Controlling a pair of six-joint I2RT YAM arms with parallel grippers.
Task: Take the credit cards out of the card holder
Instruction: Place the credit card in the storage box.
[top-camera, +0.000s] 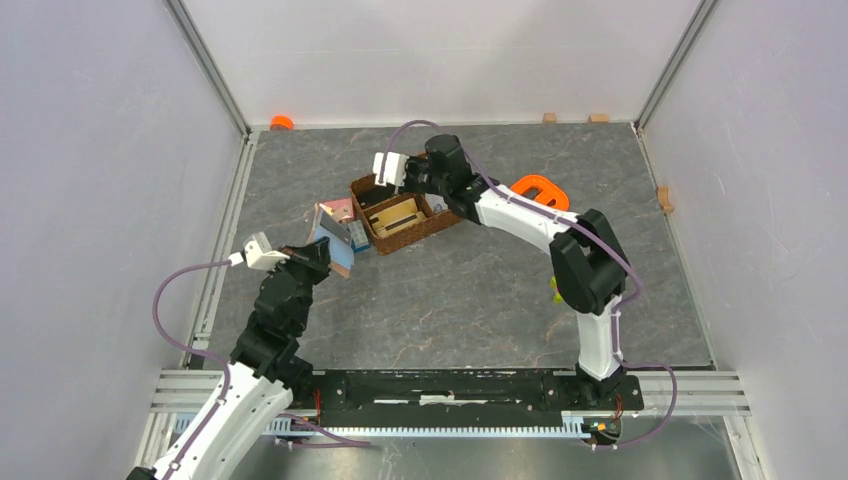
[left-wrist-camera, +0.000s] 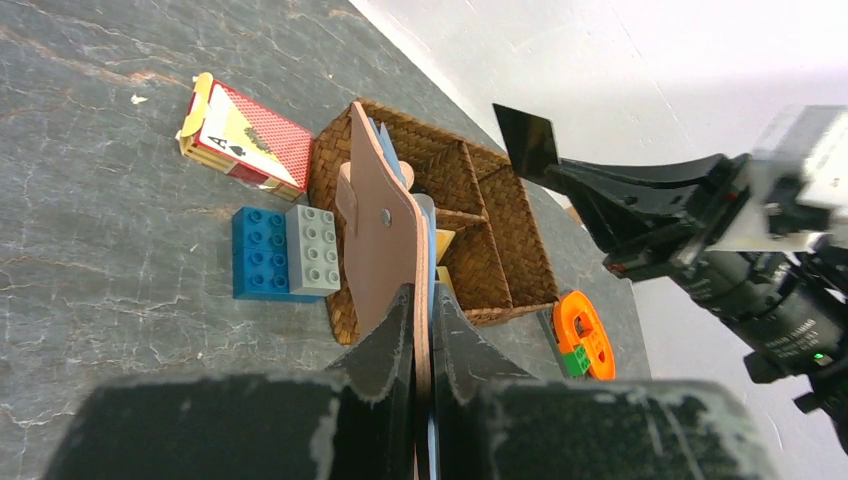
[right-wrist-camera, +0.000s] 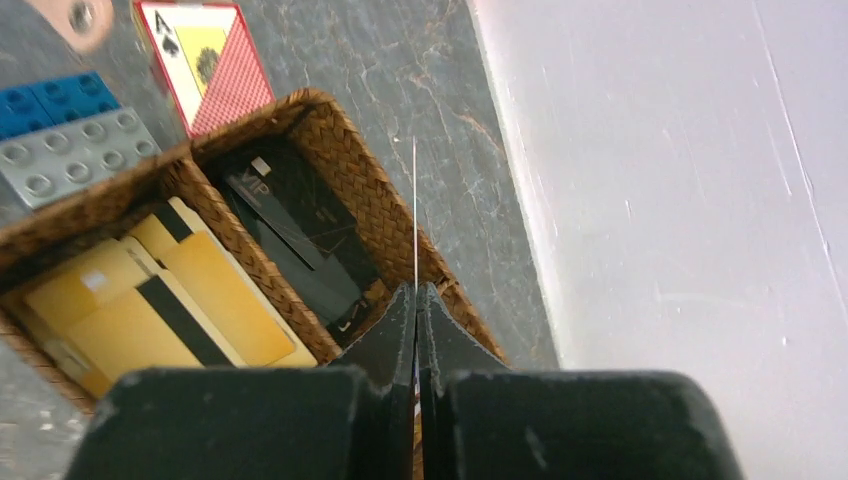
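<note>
Left pincer (left-wrist-camera: 422, 335) is clamped on the card holder (left-wrist-camera: 385, 235). It is tan-pink, smooth and leather-like, a flat flap with a small snap tab, standing on edge between my pads. Blue cards (left-wrist-camera: 393, 158) of thin plastic stick out behind it; how many is hard to tell from this angle. In the left wrist view the holder lines up between the blue brick (left-wrist-camera: 258, 255) with the grey brick (left-wrist-camera: 312, 250) and the woven wicker basket (left-wrist-camera: 500, 270).

Right pincer (right-wrist-camera: 417, 300) is pinching one dark card (left-wrist-camera: 527, 140), a glossy rigid rectangle that shows as a hairline edge-on in its own wrist view. It is held over the basket's end compartment, above the black cards (right-wrist-camera: 300, 230). The next compartment holds gold cards (right-wrist-camera: 150, 310) with dark stripes. The basket sits under this card and beside the holder. The table (top-camera: 450, 300) is a dark grey stone pattern.
</note>
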